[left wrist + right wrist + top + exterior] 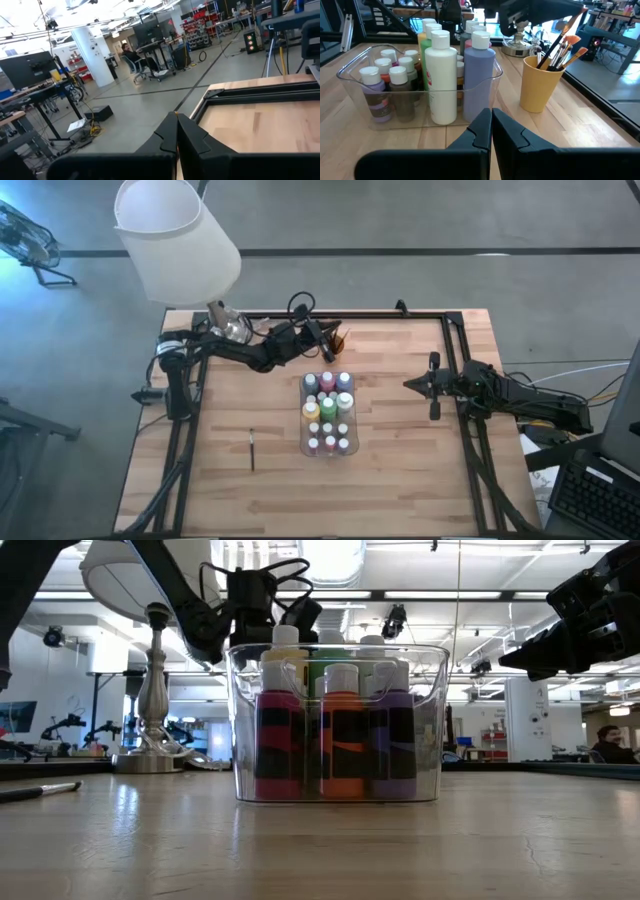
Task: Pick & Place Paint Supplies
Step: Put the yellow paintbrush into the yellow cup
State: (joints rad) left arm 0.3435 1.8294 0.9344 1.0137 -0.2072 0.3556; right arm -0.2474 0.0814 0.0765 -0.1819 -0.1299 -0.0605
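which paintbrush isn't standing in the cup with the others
The lone paintbrush lying flat on the bare table, in front of the left arm's side and apart from the clear tray. The other brushes stand bristles-up in the yellow cup.

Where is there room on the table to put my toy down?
Bare wood lies between the clear plastic tray of paint bottles and the shut right gripper, and around the lone paintbrush. It is crowded behind the tray, by the brush cup and shut left gripper.
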